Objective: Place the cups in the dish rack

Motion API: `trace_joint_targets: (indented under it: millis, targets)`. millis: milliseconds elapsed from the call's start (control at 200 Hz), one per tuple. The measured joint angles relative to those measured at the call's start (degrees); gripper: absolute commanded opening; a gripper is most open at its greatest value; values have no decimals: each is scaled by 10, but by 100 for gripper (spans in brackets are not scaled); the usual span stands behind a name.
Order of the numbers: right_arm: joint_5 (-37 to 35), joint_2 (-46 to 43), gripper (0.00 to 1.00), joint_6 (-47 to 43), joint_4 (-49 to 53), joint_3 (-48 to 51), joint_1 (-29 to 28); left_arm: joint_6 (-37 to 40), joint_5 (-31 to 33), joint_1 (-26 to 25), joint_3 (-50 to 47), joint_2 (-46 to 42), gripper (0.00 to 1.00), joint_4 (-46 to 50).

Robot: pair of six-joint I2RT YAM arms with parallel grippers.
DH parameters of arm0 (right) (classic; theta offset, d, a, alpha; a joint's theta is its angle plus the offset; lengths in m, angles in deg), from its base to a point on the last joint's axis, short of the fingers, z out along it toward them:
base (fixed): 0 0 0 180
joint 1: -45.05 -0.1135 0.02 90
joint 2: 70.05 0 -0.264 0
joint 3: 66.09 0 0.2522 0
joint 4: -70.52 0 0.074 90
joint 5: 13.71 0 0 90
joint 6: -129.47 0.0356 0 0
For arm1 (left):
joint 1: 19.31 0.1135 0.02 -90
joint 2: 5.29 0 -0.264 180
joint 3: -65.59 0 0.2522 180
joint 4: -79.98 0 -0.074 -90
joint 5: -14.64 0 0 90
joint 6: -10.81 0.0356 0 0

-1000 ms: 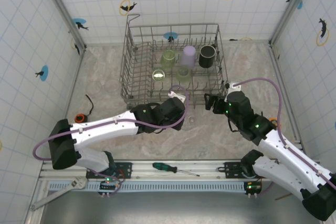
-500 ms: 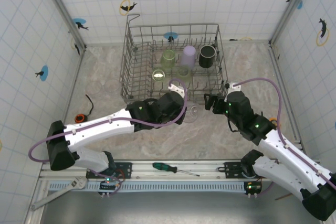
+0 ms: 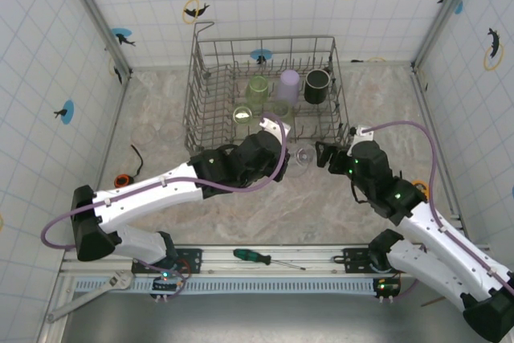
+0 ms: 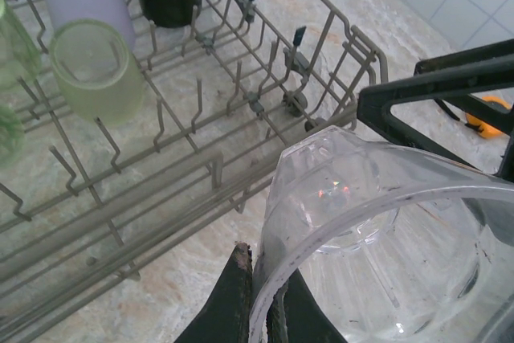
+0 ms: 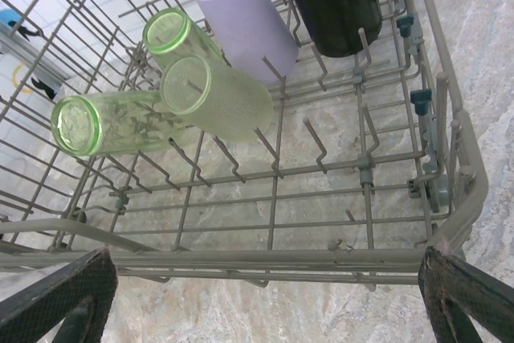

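Left jaws are clamped on the rim of a clear tumbler (image 4: 377, 222), with one dark fingertip (image 4: 234, 295) outside the wall and the other inside. The tumbler (image 3: 303, 158) hangs tilted above the table (image 3: 241, 214), just outside the near rail (image 4: 161, 198) of the dish rack (image 3: 210, 78), close to its near right corner.

Right jaws stand wide apart, their fingers (image 5: 56, 303) at the lower corners of the right wrist view, facing the same rail (image 5: 241, 259). From above they sit just beside the held tumbler, so little room lies between the two.

Inside the rack, the lilac tumbler (image 5: 241, 18) and the black mug (image 5: 333, 2) lean on tines along the far right. Three green tumblers (image 5: 217, 94) lie just left of them. Rows of bare tines (image 5: 313, 142) between these cups and the near rail are open, as is the rack's left quarter (image 3: 213, 110). The right side wall (image 5: 450, 118) runs close along the mug.
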Motion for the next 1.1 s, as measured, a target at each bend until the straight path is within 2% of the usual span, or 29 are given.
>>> trace_joint_targets:
  millis: [260, 465, 781, 1101]
  targets:
    - [22, -7, 100, -6, 0, 0, 27, 28, 51, 7, 17, 4, 0, -24]
    - [73, 1, 100, -2, -3, -1, 52, 31, 57, 42, 16, 4, 0, -53]
    - [200, 42, 100, 32, -58, -8, 116, 29, 5, 139, -21, -3, 0, -104]
    - [283, 82, 100, 70, -122, -12, 137, 29, -57, 192, -32, -7, 0, -147]
